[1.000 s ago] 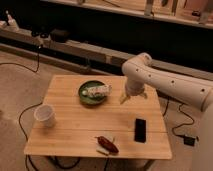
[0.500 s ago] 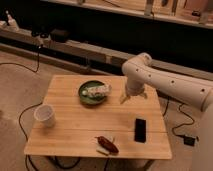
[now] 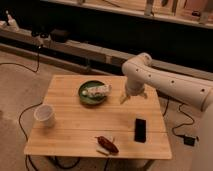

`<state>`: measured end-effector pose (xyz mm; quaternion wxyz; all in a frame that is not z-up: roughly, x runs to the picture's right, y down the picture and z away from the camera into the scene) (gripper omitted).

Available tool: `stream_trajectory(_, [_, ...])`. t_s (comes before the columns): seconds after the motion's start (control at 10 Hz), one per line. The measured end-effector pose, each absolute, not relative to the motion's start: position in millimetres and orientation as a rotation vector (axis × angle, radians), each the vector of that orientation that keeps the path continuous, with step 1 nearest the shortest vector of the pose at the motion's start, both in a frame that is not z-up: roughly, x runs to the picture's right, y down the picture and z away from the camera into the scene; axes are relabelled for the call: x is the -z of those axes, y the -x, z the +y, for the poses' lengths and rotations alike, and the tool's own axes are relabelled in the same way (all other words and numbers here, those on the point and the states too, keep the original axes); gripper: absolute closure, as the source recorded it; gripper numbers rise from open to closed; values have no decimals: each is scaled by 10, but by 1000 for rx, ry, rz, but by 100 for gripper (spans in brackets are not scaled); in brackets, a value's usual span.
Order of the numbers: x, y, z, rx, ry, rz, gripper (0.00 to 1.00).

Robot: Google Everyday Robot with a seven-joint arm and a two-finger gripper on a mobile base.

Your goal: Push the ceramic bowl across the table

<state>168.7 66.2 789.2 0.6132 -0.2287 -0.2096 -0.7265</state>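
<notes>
The dark green ceramic bowl [image 3: 86, 95] sits on the light wooden table [image 3: 70, 132], left of centre toward the far edge. A pale packet-like item [image 3: 98, 90] lies across it. My gripper [image 3: 133, 97] hangs from the white arm just right of the bowl, well above the tabletop. Its fingers [image 3: 123, 99] point down and stand apart, so it is open with nothing between them. A clear gap separates it from the bowl's rim.
A white cup [image 3: 44, 115] stands near the table's left edge. A flat black rectangular object [image 3: 140, 129] lies at front right, and a red chili-like item [image 3: 106, 144] near the front edge. Cables run on the floor; a dark bench with shelves stands behind.
</notes>
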Motion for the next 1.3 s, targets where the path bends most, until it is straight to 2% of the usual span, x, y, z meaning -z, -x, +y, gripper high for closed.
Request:
stream_trajectory(0.5, [-7904,-1676,649,1677,520,-484,20])
stream_trajectory(0.8, [-8032,-1268,176,1710,332,-442,20])
stream_trajectory(1.1, [-8015,-851,-67,1719,156,-466,21])
stream_trajectory(1.3, [-7993,-492,-30,1730,59,-535,38])
